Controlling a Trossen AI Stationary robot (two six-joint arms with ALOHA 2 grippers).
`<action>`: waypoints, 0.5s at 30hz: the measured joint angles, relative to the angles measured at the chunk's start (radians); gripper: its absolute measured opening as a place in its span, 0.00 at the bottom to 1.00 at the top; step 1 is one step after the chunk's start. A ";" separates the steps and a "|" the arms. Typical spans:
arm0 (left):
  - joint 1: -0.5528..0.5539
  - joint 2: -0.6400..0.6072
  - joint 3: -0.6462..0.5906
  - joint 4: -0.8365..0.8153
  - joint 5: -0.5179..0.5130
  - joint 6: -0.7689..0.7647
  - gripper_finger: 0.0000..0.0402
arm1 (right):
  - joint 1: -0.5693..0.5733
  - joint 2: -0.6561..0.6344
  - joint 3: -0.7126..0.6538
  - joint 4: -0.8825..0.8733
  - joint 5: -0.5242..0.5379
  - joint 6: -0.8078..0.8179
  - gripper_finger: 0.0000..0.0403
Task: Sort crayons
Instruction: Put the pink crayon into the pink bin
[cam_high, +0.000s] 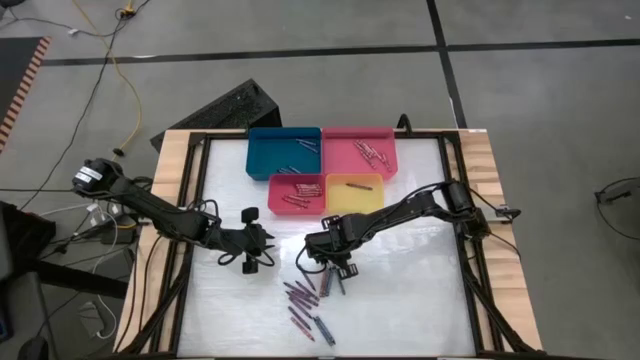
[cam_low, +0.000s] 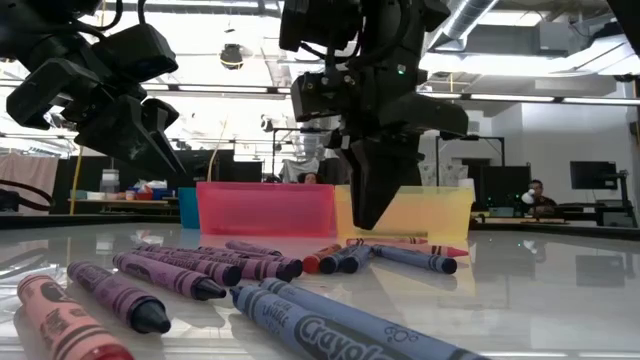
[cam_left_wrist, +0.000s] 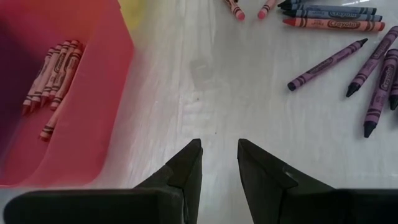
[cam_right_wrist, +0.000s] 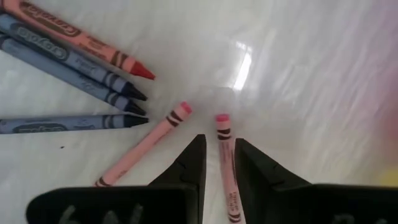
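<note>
- The right gripper (cam_high: 335, 268) is hanging low over the table (cam_high: 420, 290), at about 6 o'clock from the yellow tray (cam_high: 354, 193), just at the 12 o'clock end of the loose crayons (cam_high: 305, 305).
- In the right wrist view its fingers (cam_right_wrist: 189, 165) are standing a little apart with a pink crayon (cam_right_wrist: 227, 168) lying lengthwise in the gap between them; whether they are pressing on it cannot be told.
- A second pink crayon (cam_right_wrist: 146, 146) is lying just beside that one, angled away from it, and a red crayon (cam_right_wrist: 74, 37) and three blue crayons (cam_right_wrist: 68, 65) are lying near, side by side.
- The left gripper (cam_high: 262, 248) is hovering above the table at about 9 o'clock from the right gripper, well apart from it, its fingers (cam_left_wrist: 186, 171) parted with nothing between them.
- In the left wrist view the red tray (cam_left_wrist: 74, 93) is showing beside the left gripper, with several red crayons (cam_left_wrist: 56, 74) lying in it.
- Purple crayons (cam_low: 190, 270) are lying in a loose row on the table toward 6 o'clock from both grippers.
- The blue tray (cam_high: 283, 152) and the pink tray (cam_high: 360, 152) are sitting at the table's 12 o'clock side, each touching its neighbour, with a few crayons in each.
- The red tray and yellow tray are sitting just at 6 o'clock of those two.
</note>
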 joint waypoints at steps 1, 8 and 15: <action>0.000 0.000 0.000 0.000 0.000 0.000 0.23 | -0.005 0.000 0.000 0.001 0.001 0.000 0.20; 0.000 0.000 0.000 0.000 0.000 -0.003 0.23 | -0.025 0.005 0.001 0.007 0.003 -0.002 0.20; 0.000 0.000 0.000 0.000 0.001 -0.003 0.23 | -0.020 0.024 -0.033 0.049 0.003 0.005 0.20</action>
